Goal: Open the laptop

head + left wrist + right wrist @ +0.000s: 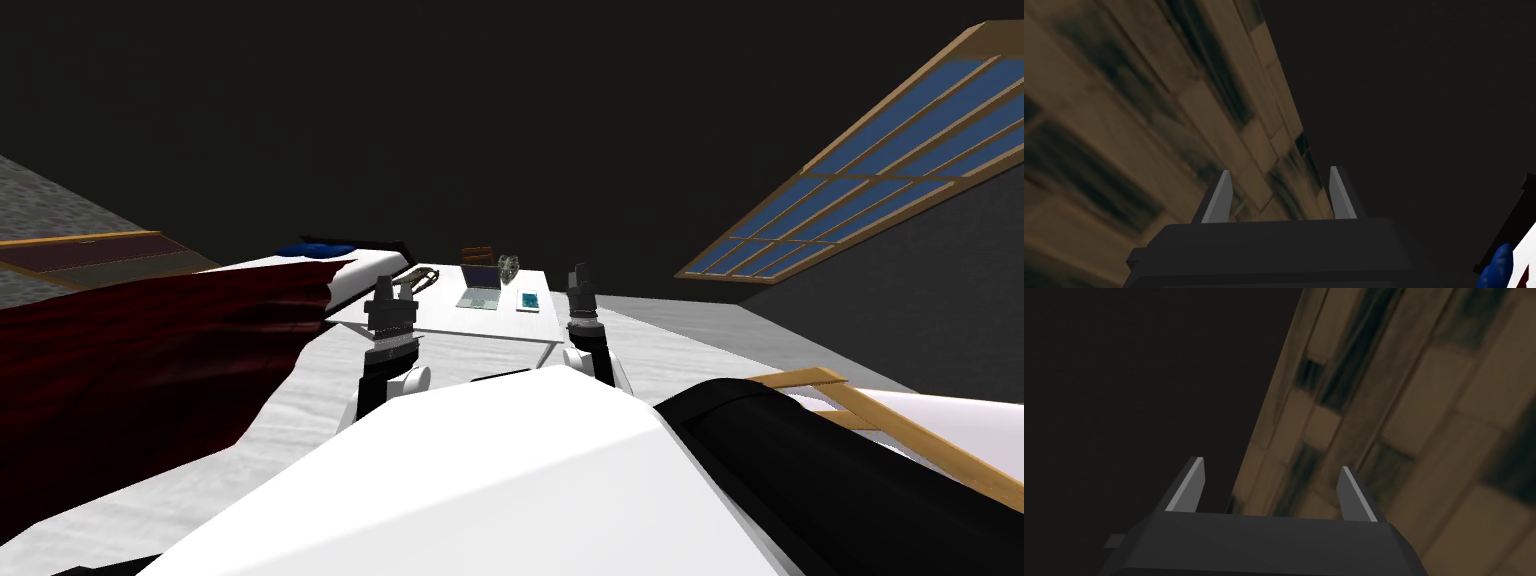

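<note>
Head view: laptop point(480, 287) sits on the white table point(500, 325) ahead, lid already up, screen dark. Teal flat item point(528, 299) lies just beside it, on the right arm's side. Left gripper point(384, 290) and right gripper point(580, 277) are raised in front of the table, one either side of the laptop, neither touching it. Dark red blanket point(150, 350) off to the left.
Left wrist view: fingers point(1219, 200) spread wide, nothing between them.
Right wrist view: fingers point(1352, 498) spread wide too, holding nothing.
</note>
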